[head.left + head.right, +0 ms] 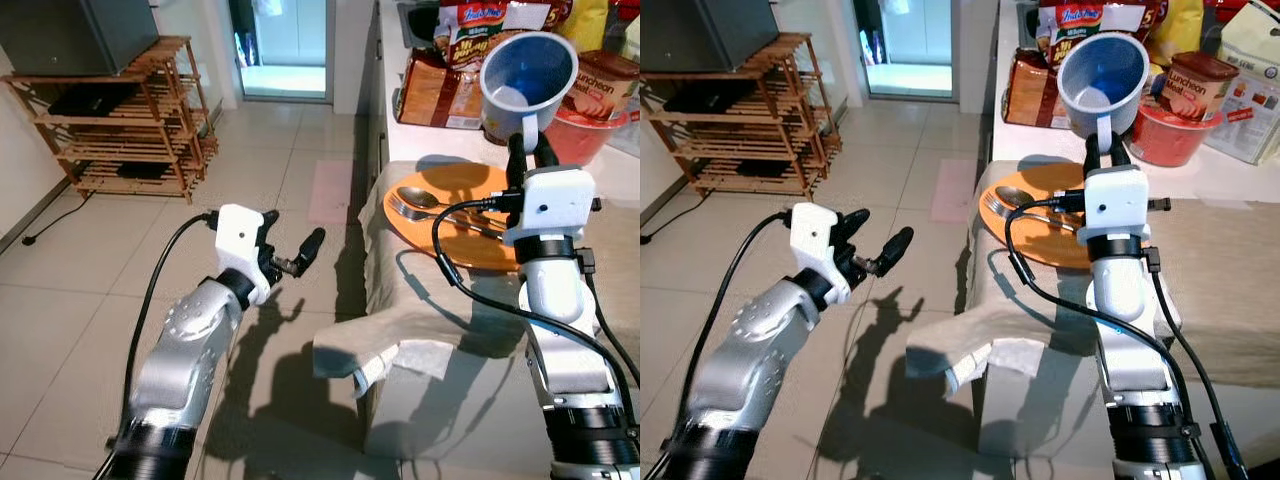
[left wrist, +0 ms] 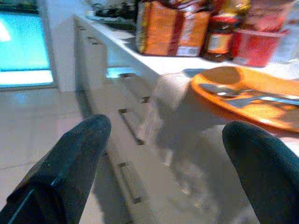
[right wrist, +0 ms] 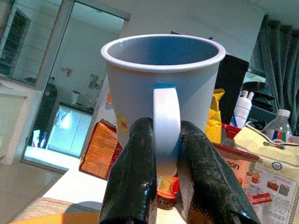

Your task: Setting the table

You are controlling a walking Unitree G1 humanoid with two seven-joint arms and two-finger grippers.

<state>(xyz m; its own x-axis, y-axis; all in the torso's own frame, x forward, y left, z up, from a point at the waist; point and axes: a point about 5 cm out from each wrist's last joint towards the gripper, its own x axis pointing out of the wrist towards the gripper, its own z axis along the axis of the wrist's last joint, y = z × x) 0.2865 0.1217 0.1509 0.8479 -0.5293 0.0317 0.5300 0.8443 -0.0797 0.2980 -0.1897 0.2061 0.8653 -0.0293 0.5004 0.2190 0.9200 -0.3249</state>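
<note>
My right gripper (image 1: pixel 531 148) is shut on the handle of a blue-grey mug (image 1: pixel 528 82), holding it upright in the air above the far edge of an orange plate (image 1: pixel 455 238). The right wrist view shows both black fingers (image 3: pixel 135 177) pinching the mug's handle (image 3: pixel 166 130). The plate lies on a beige cloth (image 1: pixel 420 300) on the table and carries a spoon (image 1: pixel 420 197) and a fork (image 1: pixel 440 217). My left gripper (image 1: pixel 292 243) hovers open over the floor, left of the table, with nothing between its fingers (image 2: pixel 70 158).
Packets of food (image 1: pixel 440 90), a red bowl (image 1: pixel 585 135) and a tin stand on the white counter behind the plate. A wooden shelf (image 1: pixel 130 120) stands at the far left. The cloth hangs over the table's near-left corner. Tiled floor lies open to the left.
</note>
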